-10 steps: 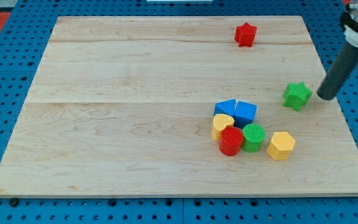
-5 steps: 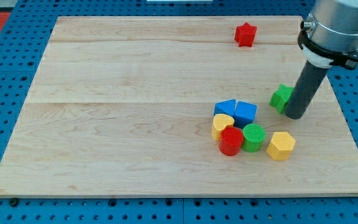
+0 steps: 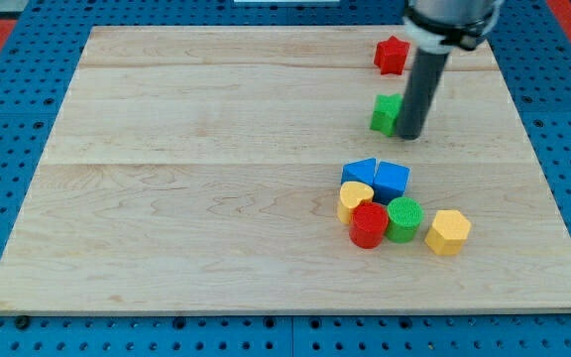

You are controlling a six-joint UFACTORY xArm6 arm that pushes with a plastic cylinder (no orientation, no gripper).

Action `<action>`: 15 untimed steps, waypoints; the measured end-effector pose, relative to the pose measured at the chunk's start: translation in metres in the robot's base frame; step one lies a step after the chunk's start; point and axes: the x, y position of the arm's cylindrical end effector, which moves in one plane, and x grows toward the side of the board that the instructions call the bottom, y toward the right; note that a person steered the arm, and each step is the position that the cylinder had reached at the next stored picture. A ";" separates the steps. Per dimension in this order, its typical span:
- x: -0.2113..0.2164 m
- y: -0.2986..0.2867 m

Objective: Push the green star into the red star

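The green star (image 3: 386, 113) lies on the wooden board (image 3: 216, 178), right of centre in the upper half, partly hidden by my rod. My tip (image 3: 410, 134) sits against the star's right side, at its lower edge. The red star (image 3: 392, 55) lies near the view's top edge, straight above the green star with a gap of bare board between them.
A cluster sits below the green star: two blue blocks (image 3: 359, 172) (image 3: 393, 178), a yellow block (image 3: 354, 199), a red cylinder (image 3: 369, 225), a green cylinder (image 3: 403, 218) and a yellow hexagonal block (image 3: 448, 231). The board's right edge is near.
My tip has swept left and up from the board's right side, pushing the green star left and upward, closer to the red star. The other blocks have not moved.
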 end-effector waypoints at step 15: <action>-0.073 0.018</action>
